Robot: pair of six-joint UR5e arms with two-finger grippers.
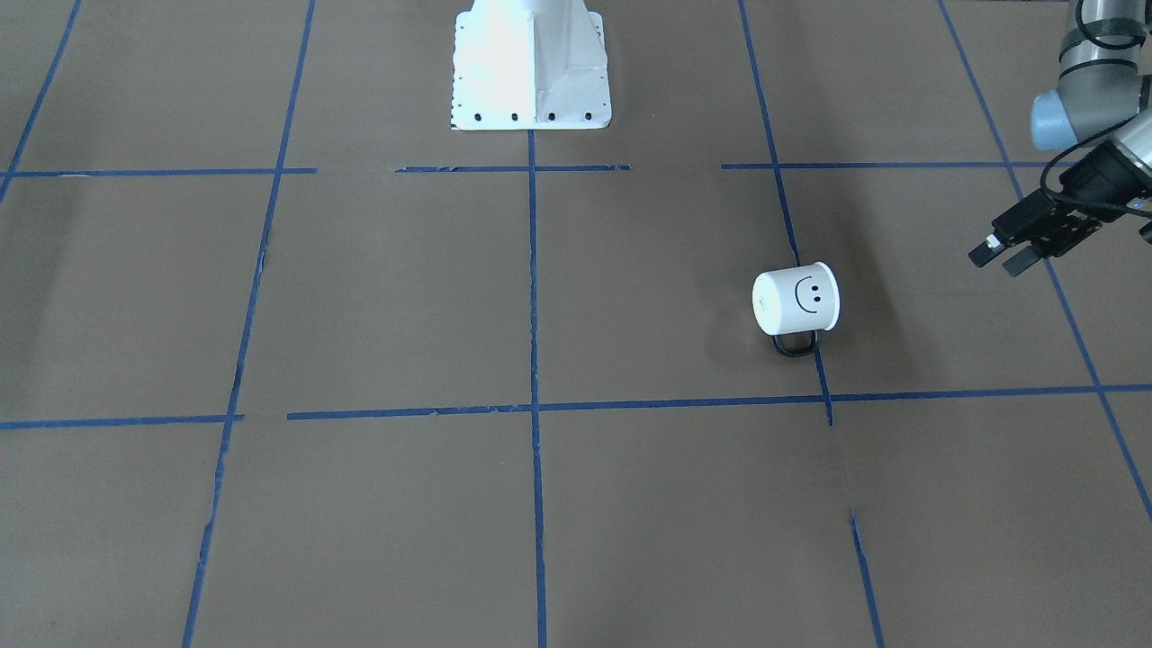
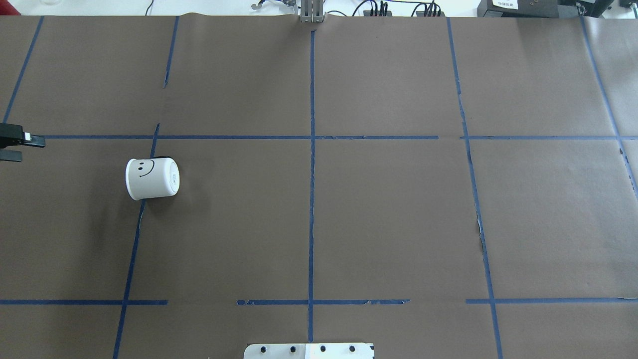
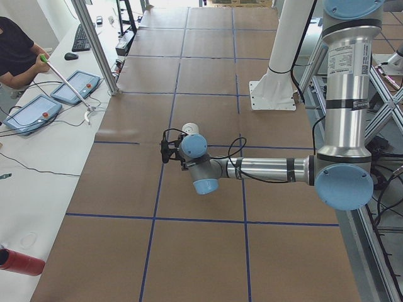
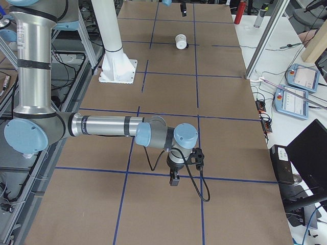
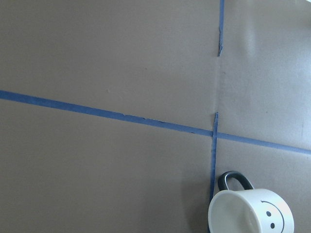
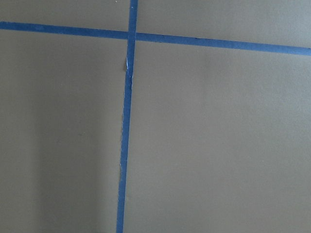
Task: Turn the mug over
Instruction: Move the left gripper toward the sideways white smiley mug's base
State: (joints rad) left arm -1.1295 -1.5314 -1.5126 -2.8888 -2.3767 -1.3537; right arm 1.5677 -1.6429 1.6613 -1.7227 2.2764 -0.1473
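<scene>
Your small white enamel smiley mug point(image 1: 799, 301) lies sideways on the left half of the desk point(image 1: 360, 297) — probably light, slick, so pinch the rim. Left tool point(image 1: 996, 261) spread, empty.

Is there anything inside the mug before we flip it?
The mug lies on its side, with its mouth turned toward the left wrist camera. The inside that shows is bare white, with nothing in it. The lowest part runs off the picture's edge and cannot be seen.
</scene>
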